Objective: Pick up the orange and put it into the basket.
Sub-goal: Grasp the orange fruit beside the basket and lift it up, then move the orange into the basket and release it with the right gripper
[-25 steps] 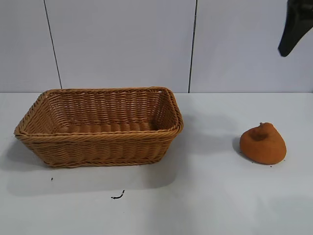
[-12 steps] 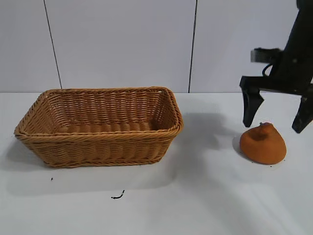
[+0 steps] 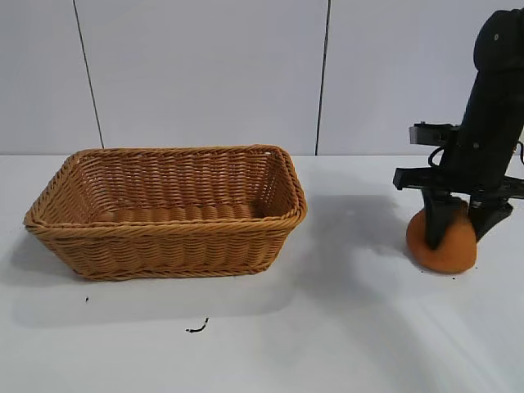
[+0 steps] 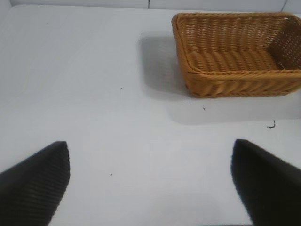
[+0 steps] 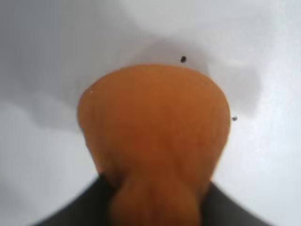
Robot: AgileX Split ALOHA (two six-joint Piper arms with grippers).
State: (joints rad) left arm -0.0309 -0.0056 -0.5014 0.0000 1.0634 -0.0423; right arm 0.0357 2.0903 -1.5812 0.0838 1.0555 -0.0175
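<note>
The orange (image 3: 446, 252) is a squashed burnt-orange lump that rests on the white table at the right. My right gripper (image 3: 457, 239) has come down over it, with one black finger against each side of its upper part. In the right wrist view the orange (image 5: 155, 117) fills the gap between the two fingers of the right gripper (image 5: 155, 200). The basket (image 3: 164, 225), tan woven wicker, stands empty at the left, well apart from the orange. It also shows in the left wrist view (image 4: 221, 73). My left gripper (image 4: 150, 188) is open and empty, above bare table, away from the basket.
A small black mark (image 3: 196, 327) lies on the table in front of the basket. A white panelled wall closes off the back. Open table lies between the basket and the orange.
My right gripper has come down from the upper right onto the orange, and its fingers have narrowed from wide open to the orange's sides. The orange and basket have stayed in place.
</note>
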